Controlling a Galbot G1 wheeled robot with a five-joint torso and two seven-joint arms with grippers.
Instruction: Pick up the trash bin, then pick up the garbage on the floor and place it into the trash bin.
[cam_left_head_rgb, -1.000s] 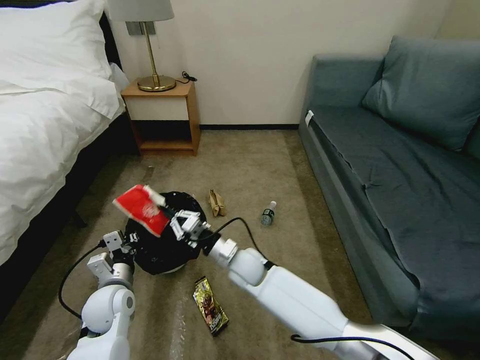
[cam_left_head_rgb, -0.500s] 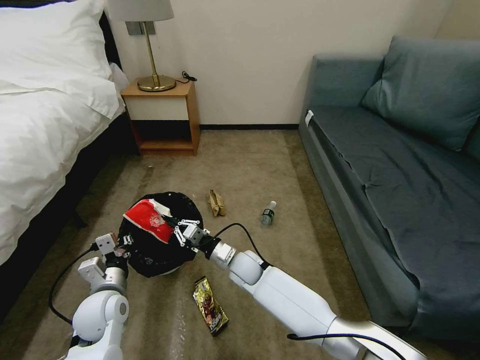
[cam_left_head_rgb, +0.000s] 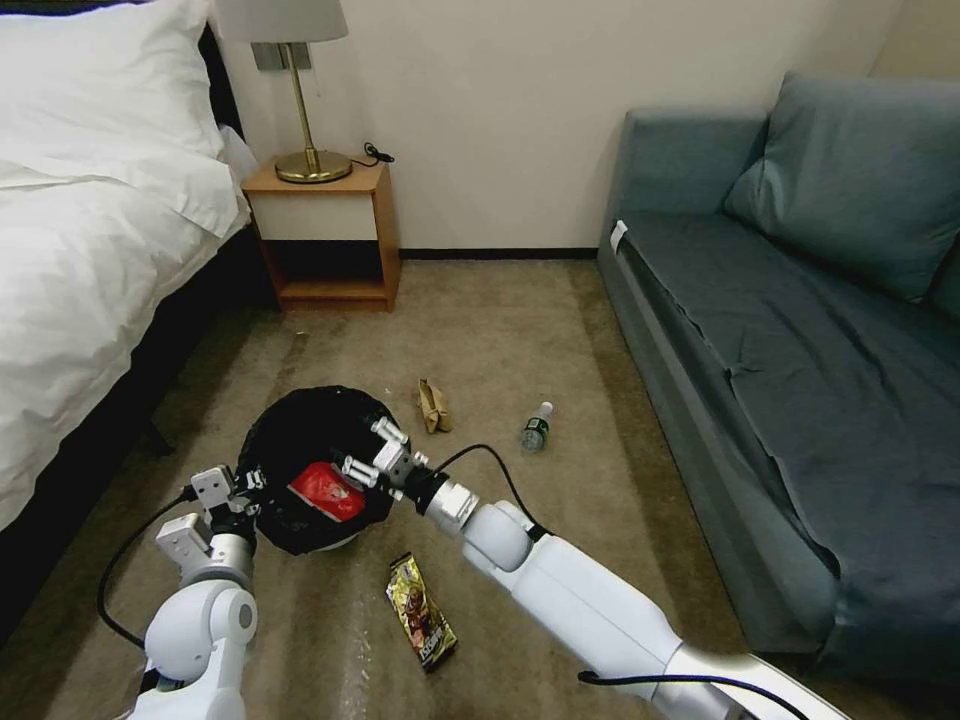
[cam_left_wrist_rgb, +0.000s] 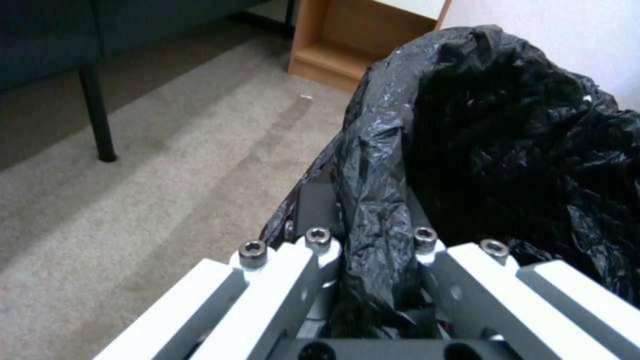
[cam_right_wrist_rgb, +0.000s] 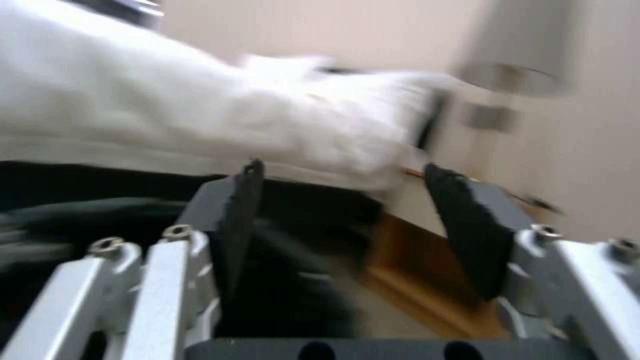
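Right gripper (cam_left_head_rgb: 366, 451) seen lower left of centre, jaws spread wide and empty over the trash bin (cam_left_head_rgb: 290, 437), red packet (cam_left_head_rgb: 325, 491) lain inside, left gripper (cam_left_wrist_rgb: 368, 235) clamped on bin's bagged rim, arm bent low.

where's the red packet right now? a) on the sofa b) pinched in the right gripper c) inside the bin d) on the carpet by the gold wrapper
c: the red packet lies inside the bin on the black bag, while the right gripper stands open just above it with nothing between its fingers.
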